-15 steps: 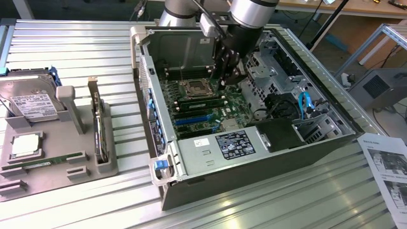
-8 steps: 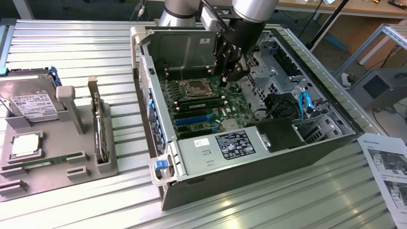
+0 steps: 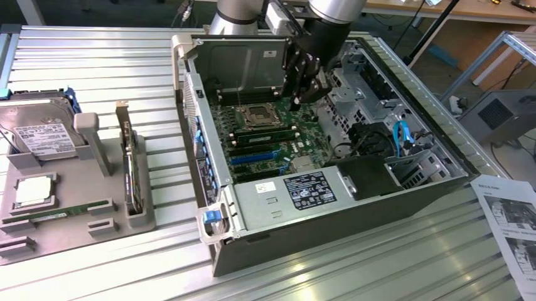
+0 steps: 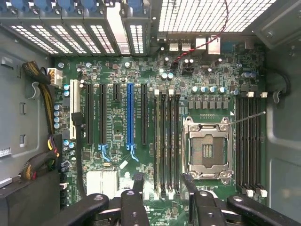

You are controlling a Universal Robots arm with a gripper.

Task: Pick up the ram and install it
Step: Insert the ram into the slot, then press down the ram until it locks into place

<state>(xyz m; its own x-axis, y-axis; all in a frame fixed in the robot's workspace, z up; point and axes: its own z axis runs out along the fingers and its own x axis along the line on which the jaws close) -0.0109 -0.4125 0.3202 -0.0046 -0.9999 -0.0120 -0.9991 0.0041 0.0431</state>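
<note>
On the exterior view's left of the open dark-grey metal computer case (image 3: 352, 216), apart from it on the ribbed metal table (image 3: 109, 75), sits a flat grey plastic tray (image 3: 84, 238). It carries a boxy silver hard drive (image 3: 42, 135), a square silver processor chip (image 3: 32, 191) and a long, narrow green circuit-board stick (image 3: 63, 212) lying in a groove. Inside the case, the green motherboard (image 4: 117, 127) covers the floor, with a long blue slot (image 4: 130, 113), a group of black memory slots (image 4: 171, 141) and a square silver processor socket (image 4: 207, 148) side by side. The ram (image 3: 266, 132), a long, narrow green stick with dark chips, seems to stand on edge in those black slots near the middle of the case, just beside the socket; which slot holds it I cannot tell. Above that spot hangs the black two-fingered gripper (image 3: 302, 100) of the silver arm (image 3: 335, 9), clear of the board, its fingers (image 4: 138, 181) spread wide to either side of the slots and gripping nothing. A grey metal power-supply box (image 3: 293, 188) with a black label fills one end of the case. On the exterior view's right of the case, a printed white paper sheet (image 3: 511, 226) lies on the table.
</note>
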